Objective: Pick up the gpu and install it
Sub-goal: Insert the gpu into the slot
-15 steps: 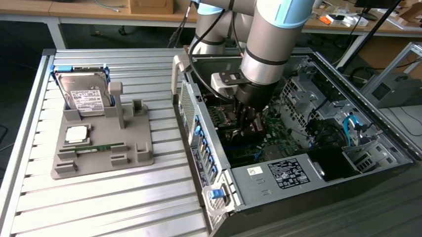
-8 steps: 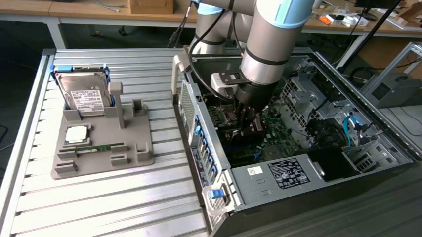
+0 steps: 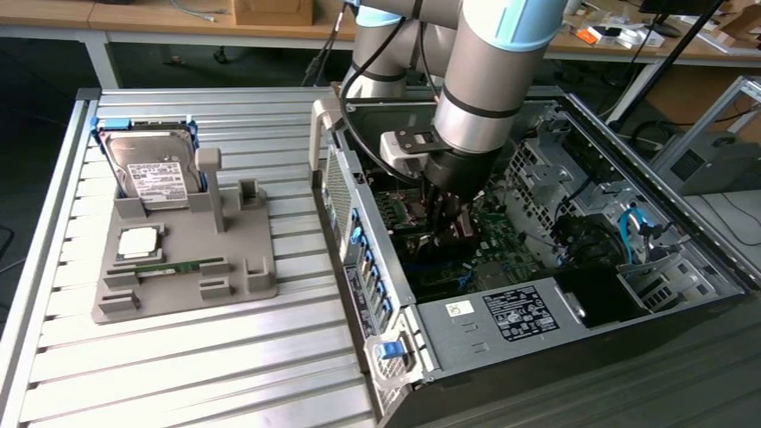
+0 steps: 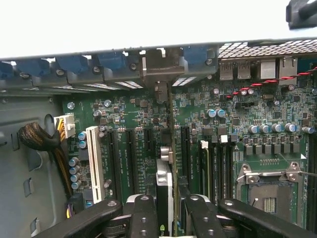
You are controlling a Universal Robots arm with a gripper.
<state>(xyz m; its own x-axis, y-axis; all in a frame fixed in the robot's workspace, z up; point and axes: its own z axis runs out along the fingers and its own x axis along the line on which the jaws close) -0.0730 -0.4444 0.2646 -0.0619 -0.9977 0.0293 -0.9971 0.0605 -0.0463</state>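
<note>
On the slatted surface [image 3: 178,374] at the exterior view's left, a hard drive [image 3: 155,174] leans in its grey fixture [image 3: 155,303], its label unreadable to me. Inside the open computer case [image 3: 476,339], my claw [image 4: 167,210] clamps the gpu [image 4: 165,181] edge-on, upright over the motherboard [image 4: 129,114] slots. I cannot tell whether it is seated.

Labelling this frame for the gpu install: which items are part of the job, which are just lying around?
In the job: gripper, clamped on the gpu; motherboard; computer case.
Lying about: hard drive, CPU chip, memory stick, all in the gray holder.
</note>
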